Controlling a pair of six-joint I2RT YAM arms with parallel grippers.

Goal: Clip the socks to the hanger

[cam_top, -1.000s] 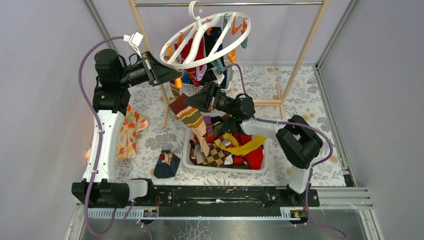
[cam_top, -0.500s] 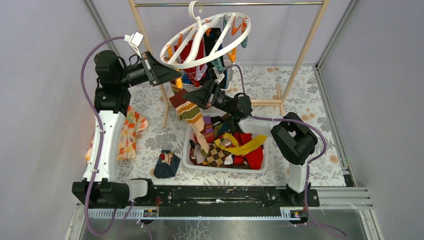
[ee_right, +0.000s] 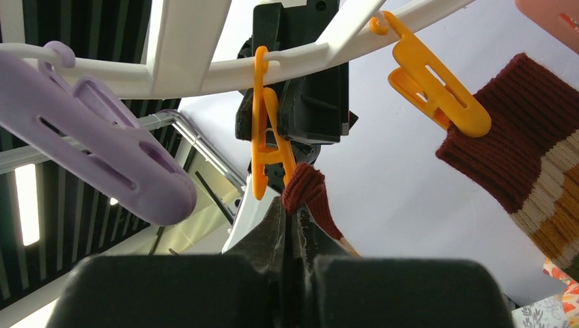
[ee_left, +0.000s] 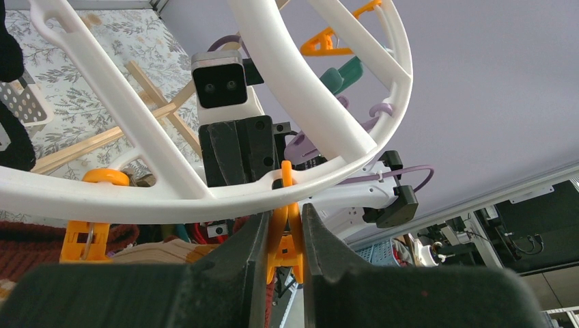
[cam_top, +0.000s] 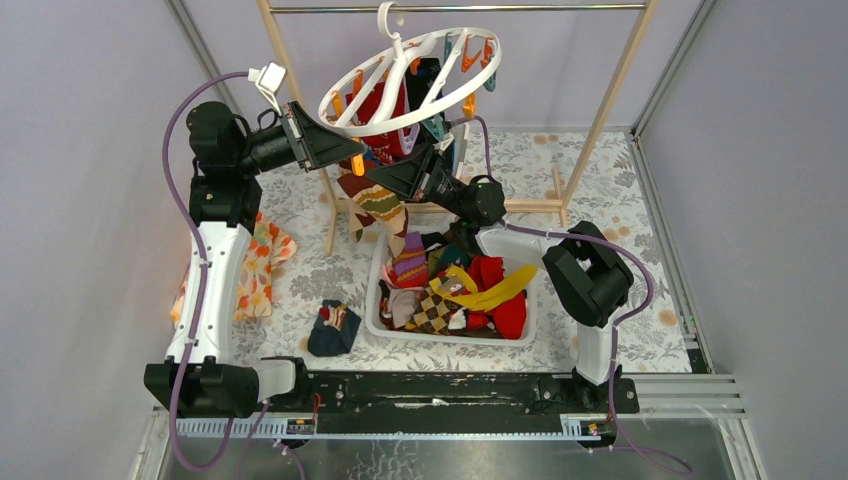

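The white ring hanger [cam_top: 410, 80] hangs by its hook from the metal rod, with several socks clipped to it. My left gripper [cam_top: 345, 150] is at the ring's near-left rim, shut on a dangling orange clip [ee_left: 287, 236] and squeezing its handles. My right gripper [cam_top: 385, 178] is shut on the maroon cuff [ee_right: 308, 188] of a striped sock [cam_top: 375, 200]. It holds the cuff just right of and below that same orange clip [ee_right: 263, 147]. The sock's striped body hangs down over the basket. More mixed-colour socks [cam_top: 450, 295] lie in the white basket [cam_top: 372, 305].
The wooden-framed rack [cam_top: 600, 120] stands behind. A purple clip [ee_right: 109, 157] and a second orange clip [ee_right: 430, 89] hang on either side of the held one. An orange-flowered cloth [cam_top: 255, 265] lies by the left arm. A dark sock [cam_top: 333, 328] lies left of the basket.
My right gripper has moved the striped sock slightly, still close to the orange clip. The left gripper has stayed on the clip.
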